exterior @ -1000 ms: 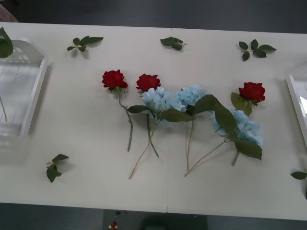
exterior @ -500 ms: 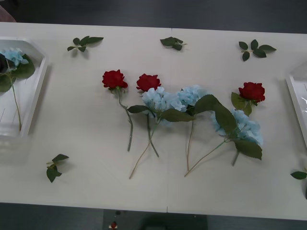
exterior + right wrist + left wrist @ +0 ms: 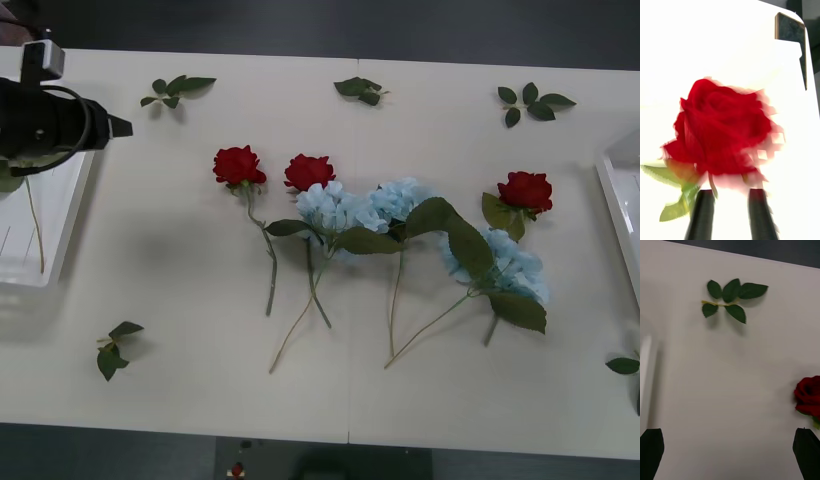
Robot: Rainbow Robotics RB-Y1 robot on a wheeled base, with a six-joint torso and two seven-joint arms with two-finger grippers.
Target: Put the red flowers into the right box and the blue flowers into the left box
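Note:
Three red flowers lie on the table: one, one and one. Three blue flowers lie among them with stems crossing. My left gripper hovers at the left box's far inner corner, open over bare table, with a red flower beside one finger. A stem lies in the left box. Another red flower sits just beyond my right gripper on a white surface; its fingers stand apart with white between them. The right box's rim shows.
Loose green leaf sprigs lie along the table's far side, near the front left and at the right edge. One sprig lies ahead of the left gripper. The table's front edge is close.
A blue flower showed lying in the left box half a second ago. The left arm has since come into the front view over the box, covering that bloom. The table's flowers have not moved.

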